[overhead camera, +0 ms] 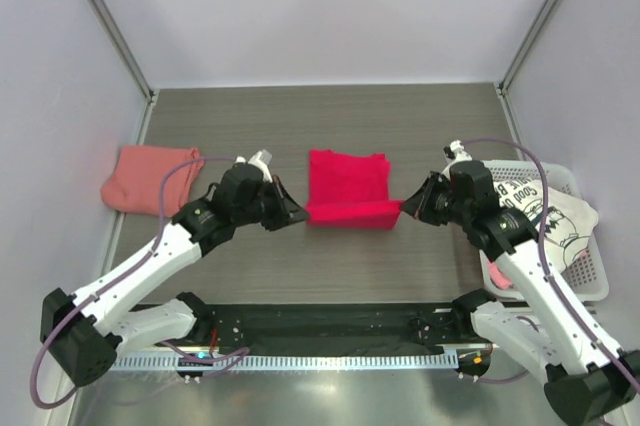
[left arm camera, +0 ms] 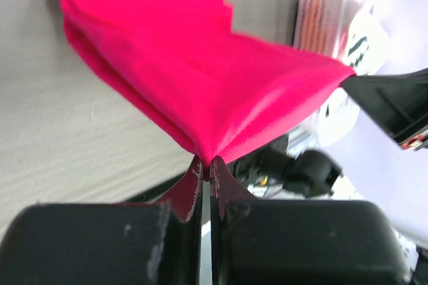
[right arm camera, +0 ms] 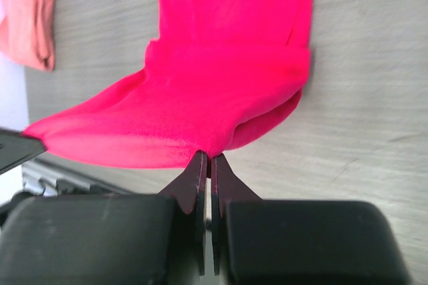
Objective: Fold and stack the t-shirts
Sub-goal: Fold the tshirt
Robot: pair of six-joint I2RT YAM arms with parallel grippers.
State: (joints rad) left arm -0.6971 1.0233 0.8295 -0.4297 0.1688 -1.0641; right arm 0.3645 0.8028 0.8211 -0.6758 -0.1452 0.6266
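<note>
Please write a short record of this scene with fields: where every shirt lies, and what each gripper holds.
red shirt: middle of the table, partly folded, near edge lifted
left gripper: shut on the red shirt's near left corner
right gripper: shut on the red shirt's near right corner
pink shirt: folded, at the table's left side, apart from both arms
white shirt: black print, lying in the basket at the right
stack: not yet made; the three shirts lie apart
</note>
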